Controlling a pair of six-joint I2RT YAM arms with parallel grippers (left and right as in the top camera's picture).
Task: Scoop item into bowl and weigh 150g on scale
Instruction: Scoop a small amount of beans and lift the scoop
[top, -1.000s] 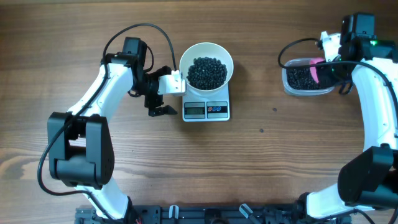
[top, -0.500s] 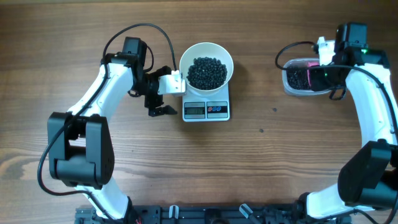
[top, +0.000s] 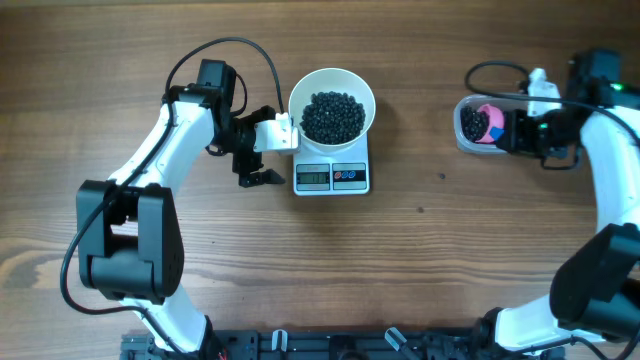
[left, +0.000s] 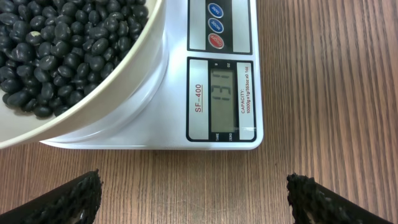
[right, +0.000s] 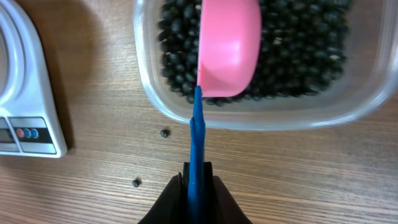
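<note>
Pink scoop (right: 229, 50), blue handle (right: 196, 137) clamped in my right gripper (right: 196, 180), lies over the black beans (right: 298, 56) in the clear tub (right: 261, 118) just ahead; this wrist view and the overhead view show stray beans (right: 164, 132) nearby. My left gripper (left: 196, 202) gapes wide, the scale (left: 224, 134) and filled white bowl (left: 134, 78) directly ahead.

A robotics lab bench: a white-and-black left arm (top: 165, 150) and right arm (top: 605, 170) stand at the near side of a wood-grain table (top: 420, 260). Loose black cables (top: 225, 42) loop off them, and a black mounting rail (top: 300, 345) runs along the near edge. A kitchen scale (top: 332, 177), a clear plastic tub (top: 462, 140) and a pink scoop (top: 487, 118) are the test objects.
</note>
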